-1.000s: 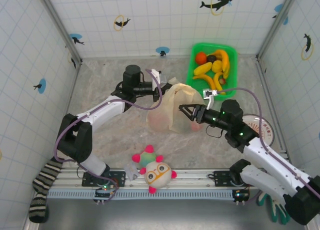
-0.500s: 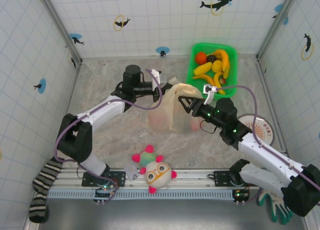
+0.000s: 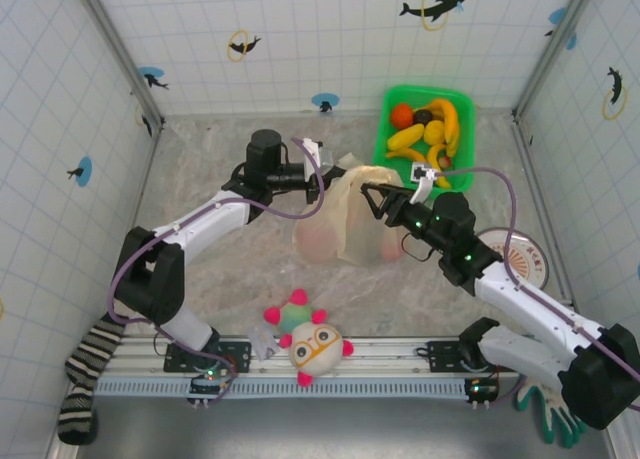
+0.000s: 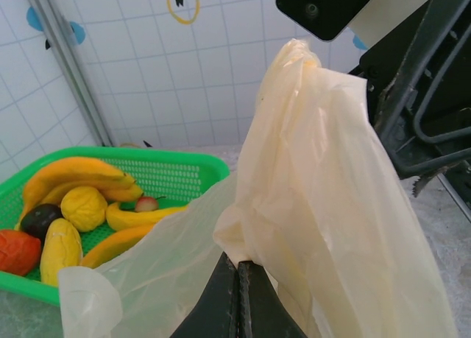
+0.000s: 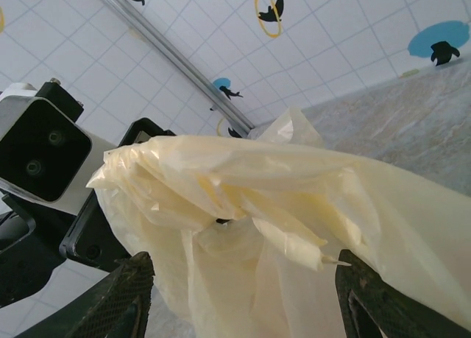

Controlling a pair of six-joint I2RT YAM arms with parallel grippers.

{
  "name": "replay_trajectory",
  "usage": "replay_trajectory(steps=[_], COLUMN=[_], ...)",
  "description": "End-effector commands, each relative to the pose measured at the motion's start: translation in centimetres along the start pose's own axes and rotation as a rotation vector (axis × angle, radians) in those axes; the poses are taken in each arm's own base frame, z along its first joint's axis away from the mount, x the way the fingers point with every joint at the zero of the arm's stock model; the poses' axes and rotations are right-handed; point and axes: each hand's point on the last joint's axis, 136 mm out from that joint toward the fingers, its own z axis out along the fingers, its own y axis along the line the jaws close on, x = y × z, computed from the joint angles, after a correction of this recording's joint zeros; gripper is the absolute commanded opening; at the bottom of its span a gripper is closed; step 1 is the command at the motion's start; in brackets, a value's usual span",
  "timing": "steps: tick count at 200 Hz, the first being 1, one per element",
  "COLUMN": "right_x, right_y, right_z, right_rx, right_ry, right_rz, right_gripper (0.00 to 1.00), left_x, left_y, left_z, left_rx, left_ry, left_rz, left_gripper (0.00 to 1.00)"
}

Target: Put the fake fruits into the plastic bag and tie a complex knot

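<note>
The pale-yellow plastic bag [image 3: 348,227] stands on the table, its top bunched and lifted. My left gripper [image 3: 322,175] is shut on a fold of that bunched top [image 4: 237,258]. My right gripper [image 3: 370,201] is open at the bag's upper right, and the bunched plastic [image 5: 243,205] hangs between its two fingers [image 5: 125,294]. Pinkish fake fruits [image 3: 320,241] show through the bag. More fake fruits, yellow bananas [image 3: 432,139], an orange one and a dark one, lie in the green basket [image 4: 184,169]. I cannot make out a knot among the folds.
The green basket [image 3: 385,144] sits at the back right, close behind the bag. A white plush ball with glasses [image 3: 316,347] and a pink-green toy [image 3: 293,314] lie at the front. A plate [image 3: 525,264] is at the right, a striped sock [image 3: 85,369] front left.
My right gripper has shifted a little toward the back, level, at the bunched top, still open. The left arm and the bag have stayed put.
</note>
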Motion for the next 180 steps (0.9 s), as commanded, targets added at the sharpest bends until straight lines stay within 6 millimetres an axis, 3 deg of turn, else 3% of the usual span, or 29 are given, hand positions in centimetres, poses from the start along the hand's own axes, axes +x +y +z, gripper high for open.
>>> replay_trajectory(steps=[1,85,141,180], right_x=[-2.7,-2.3,-3.3,-3.3], right_y=[2.4,2.0,0.8,1.1], right_z=[0.1,0.5,0.5,0.6], right_rx=[-0.086,-0.078,-0.046,-0.060], right_ry=[-0.074,-0.036,-0.065,-0.048], right_rz=[-0.085,-0.175,-0.200,-0.204], right_gripper=[0.65,0.39,0.39,0.29], left_x=[-1.5,-1.6,-1.7,-1.8], left_y=[-0.2,-0.2,-0.2,0.0], left_z=[-0.1,-0.2,-0.2,-0.2], left_rx=[0.021,0.016,0.014,0.008], left_ry=[-0.020,-0.019,-0.018,-0.018], left_rz=[0.013,0.015,0.019,0.019], left_gripper=[0.00,0.00,0.00,0.00])
